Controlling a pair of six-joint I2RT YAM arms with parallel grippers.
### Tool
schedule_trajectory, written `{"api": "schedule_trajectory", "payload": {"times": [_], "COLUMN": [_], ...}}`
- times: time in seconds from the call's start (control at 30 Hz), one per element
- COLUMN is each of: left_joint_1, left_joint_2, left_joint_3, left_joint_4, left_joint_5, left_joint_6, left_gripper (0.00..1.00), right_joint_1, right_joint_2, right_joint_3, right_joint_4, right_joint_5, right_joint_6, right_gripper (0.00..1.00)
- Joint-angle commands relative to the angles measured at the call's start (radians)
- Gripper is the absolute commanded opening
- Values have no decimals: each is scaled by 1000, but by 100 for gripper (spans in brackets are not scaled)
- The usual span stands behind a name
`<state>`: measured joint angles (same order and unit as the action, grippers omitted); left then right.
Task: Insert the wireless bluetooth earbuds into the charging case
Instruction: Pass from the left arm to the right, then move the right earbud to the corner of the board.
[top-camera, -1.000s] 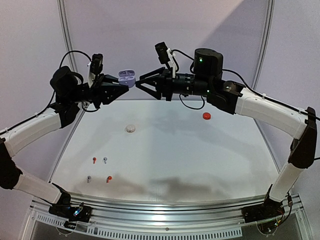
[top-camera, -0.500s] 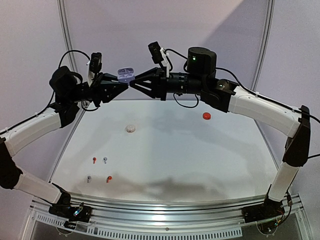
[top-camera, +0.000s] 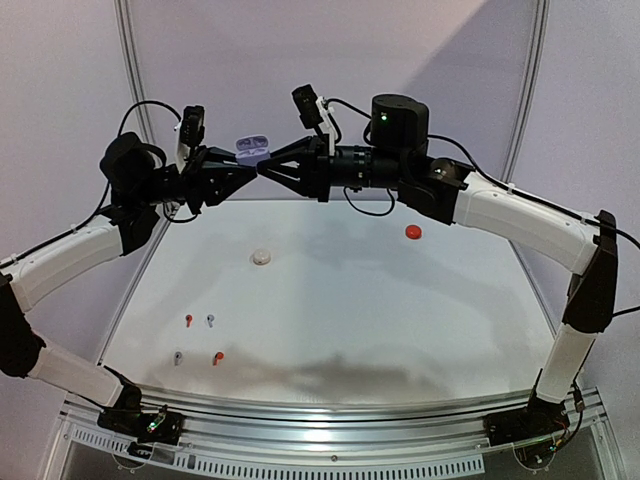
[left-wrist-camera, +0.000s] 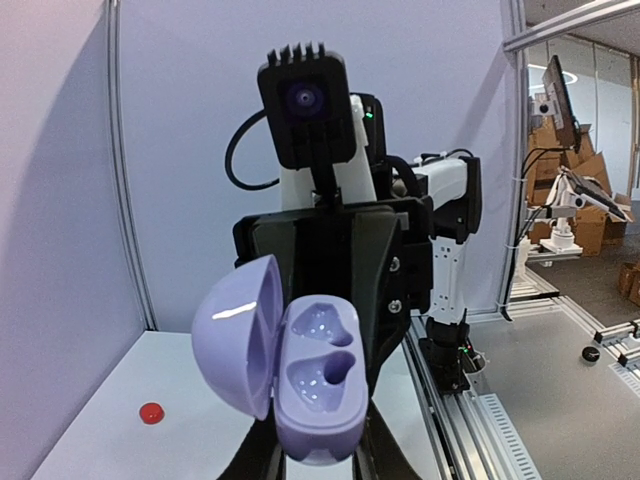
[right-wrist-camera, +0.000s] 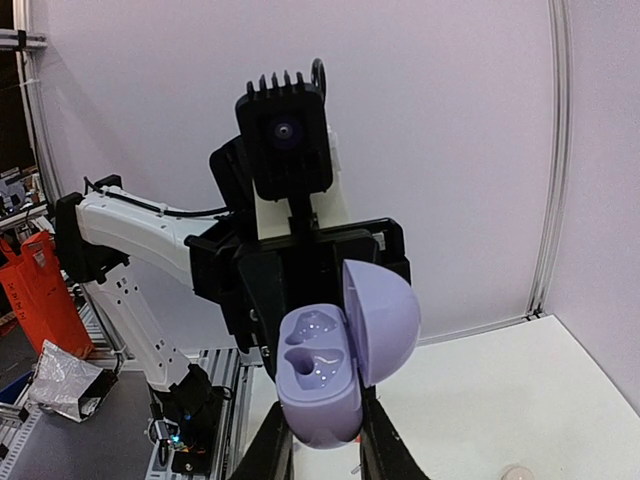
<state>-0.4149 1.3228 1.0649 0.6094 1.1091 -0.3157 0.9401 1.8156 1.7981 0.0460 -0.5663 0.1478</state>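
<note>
Charging case (left-wrist-camera: 315, 385), lid open, wells showing, held by left fingers (top-camera: 238, 179).

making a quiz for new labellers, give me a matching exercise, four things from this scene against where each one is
Things:
1. lavender case
2. red round case
3. white round case
4. loose earbuds

Places:
A. on the table, far right
B. on the table, near left
C. lifted off the table, lid open
D. on the table, left of centre, beyond the earbuds

Pairs: 1-C, 2-A, 3-D, 4-B
</note>
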Motion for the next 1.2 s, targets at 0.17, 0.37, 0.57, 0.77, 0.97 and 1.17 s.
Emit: {"api": "schedule_trajectory", "payload": {"times": [0.17, 0.37, 0.57, 0.77, 0.97, 1.17], "left_joint_1": [-5, -1, 3, 20, 56, 101], "left_joint_2": [20, 14, 8, -10, -76, -109], "left_joint_3": [1, 0, -4, -10, -37, -46], "left_joint_4": [-26, -42, -71, -196, -587, -977], "left_joint_5": [10, 6, 13, -9, -130, -400], "left_joint_6": [19, 40, 63, 147, 406, 546], "left_gripper": [0, 36, 55, 64, 68, 65], "right_joint_1": [6, 6, 0, -8, -28, -54], "right_joint_2": [27, -4, -48, -81, -138, -177], "right_joint_3": [27, -29, -79, -126, -211, -279], "right_joint_4": [6, 63, 94, 115, 137, 143], "right_joint_5": [-35, -6, 34, 109, 255, 352], "right_joint_6": [13, 12, 12, 12, 11, 0], "right_gripper": [7, 5, 5, 5, 5, 4]}}
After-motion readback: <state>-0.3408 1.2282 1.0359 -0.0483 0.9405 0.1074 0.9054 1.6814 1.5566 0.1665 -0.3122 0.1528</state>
